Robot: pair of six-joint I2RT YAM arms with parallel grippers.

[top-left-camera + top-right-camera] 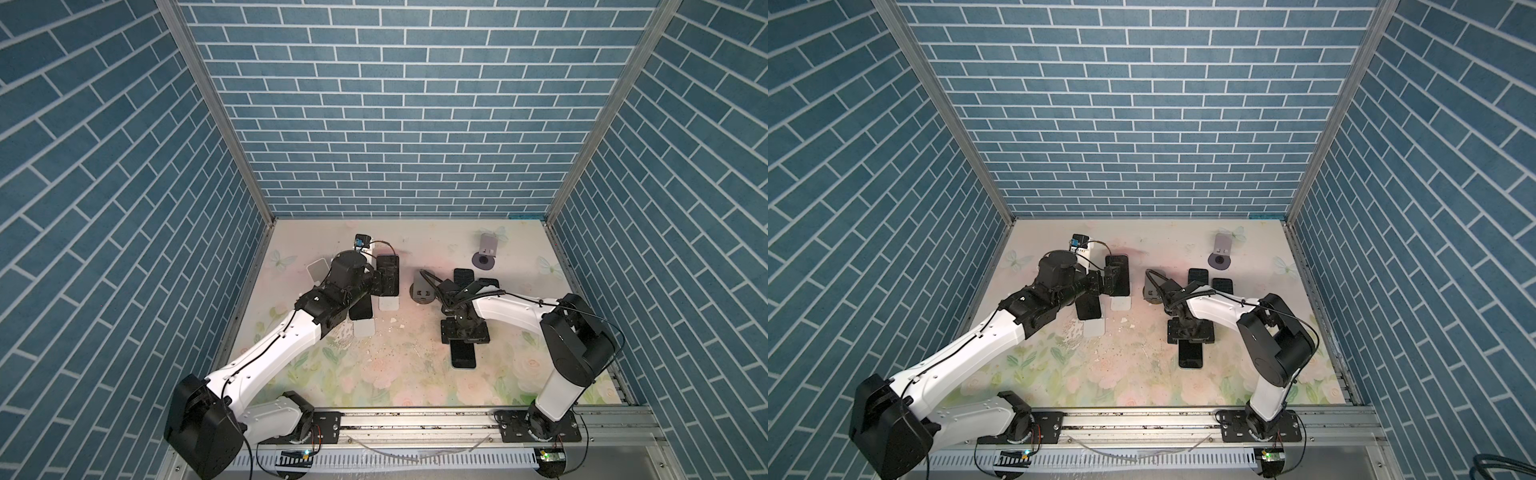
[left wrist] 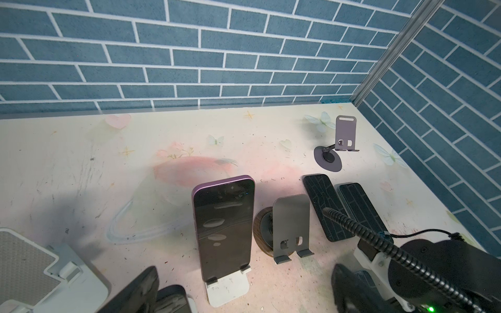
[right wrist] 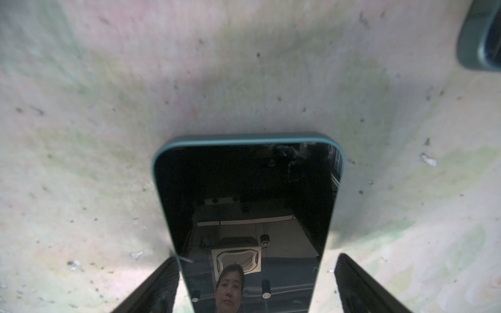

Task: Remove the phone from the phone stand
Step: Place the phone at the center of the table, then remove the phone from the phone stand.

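Right wrist view: right hand (image 3: 257, 257) spread wide, a finger each side of the teal phone (image 3: 249, 195), flat at the counter's (image 3: 81, 135) 4 o'clock (bare counter at its 6 o'clock). Left hand (image 2: 245, 269), wide too, faces the purple phone (image 2: 225, 225) upright in its white stand (image 2: 230, 290) at 11 o'clock. Five phones (image 1: 464, 276), five stands (image 1: 487, 245).

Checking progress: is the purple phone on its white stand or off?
On: the purple phone stands upright, its bottom edge resting in the white stand's lips.
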